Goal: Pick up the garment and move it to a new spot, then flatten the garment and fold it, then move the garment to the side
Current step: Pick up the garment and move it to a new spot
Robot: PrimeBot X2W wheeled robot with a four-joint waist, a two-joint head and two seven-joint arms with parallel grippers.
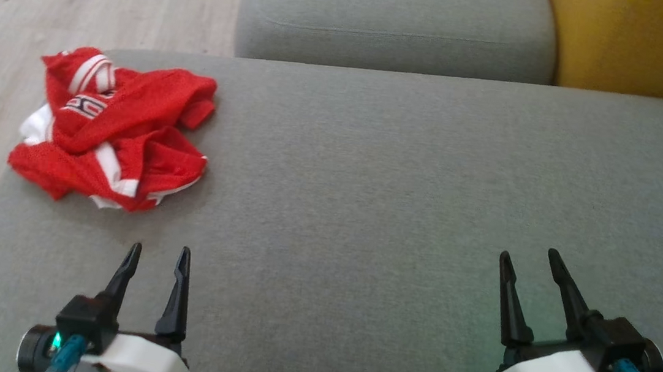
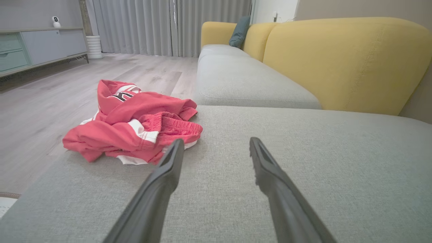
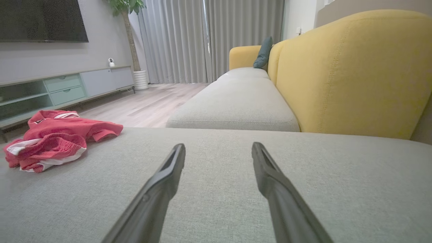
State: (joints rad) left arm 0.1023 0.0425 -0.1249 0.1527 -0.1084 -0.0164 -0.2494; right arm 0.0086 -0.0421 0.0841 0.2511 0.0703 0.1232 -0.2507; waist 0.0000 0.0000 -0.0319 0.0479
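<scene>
At the left end of the grey sofa cushion (image 1: 368,184), the red garment (image 1: 112,129) lies crumpled. The left gripper (image 1: 160,249) and right gripper (image 1: 529,253) hover spread and empty, so lifting, flattening, folding and setting aside all appear undone.

You see a red jersey (image 1: 116,126) with white stripes and trim on a grey sofa cushion (image 1: 406,181), its backrest (image 2: 341,64) mustard yellow.
</scene>
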